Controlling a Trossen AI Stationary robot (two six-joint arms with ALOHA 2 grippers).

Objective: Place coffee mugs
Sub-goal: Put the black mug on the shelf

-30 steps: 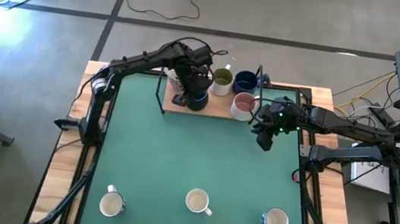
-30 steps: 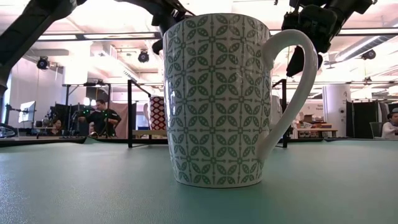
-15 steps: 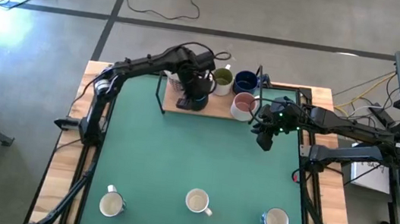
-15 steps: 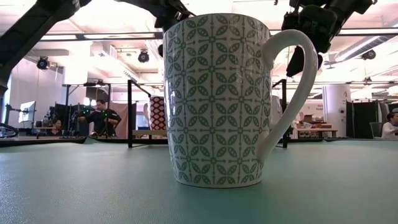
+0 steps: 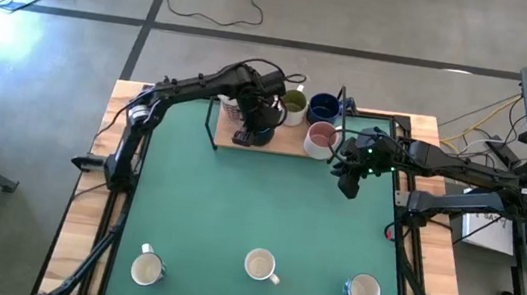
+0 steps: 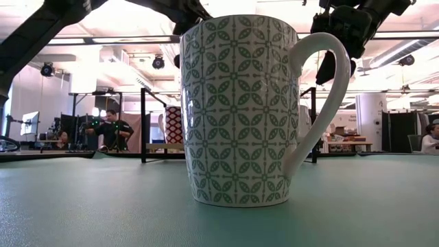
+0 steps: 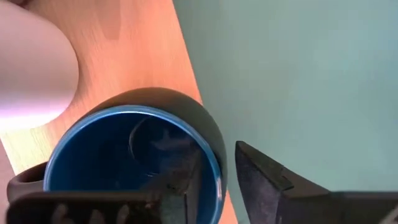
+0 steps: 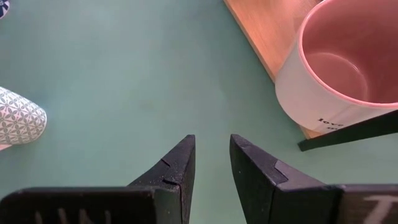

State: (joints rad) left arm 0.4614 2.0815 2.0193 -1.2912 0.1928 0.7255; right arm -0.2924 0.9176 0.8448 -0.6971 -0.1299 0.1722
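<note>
Along the table's (image 5: 236, 205) near edge stand three pale mugs: left (image 5: 146, 268), middle (image 5: 260, 265), right (image 5: 363, 291). On the wooden board (image 5: 284, 142) at the far edge, the left gripper (image 7: 217, 177) straddles the blue mug's (image 7: 134, 165) rim, one finger inside, one outside. Green mug (image 5: 293, 105), second blue mug (image 5: 324, 107) and pink mug (image 5: 321, 139) stand rightward. The right gripper (image 8: 211, 165) hovers off the board's right end, fingers narrowly parted, empty.

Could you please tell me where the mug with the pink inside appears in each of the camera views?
High view: the pink-inside mug stands at the right end of the wooden board, near the right gripper.
Low view: not visible; the green-patterned mug blocks the middle.
Left wrist view: not identifiable.
Right wrist view: it stands at the board's corner.
Shared landmark: the wooden board.
</note>
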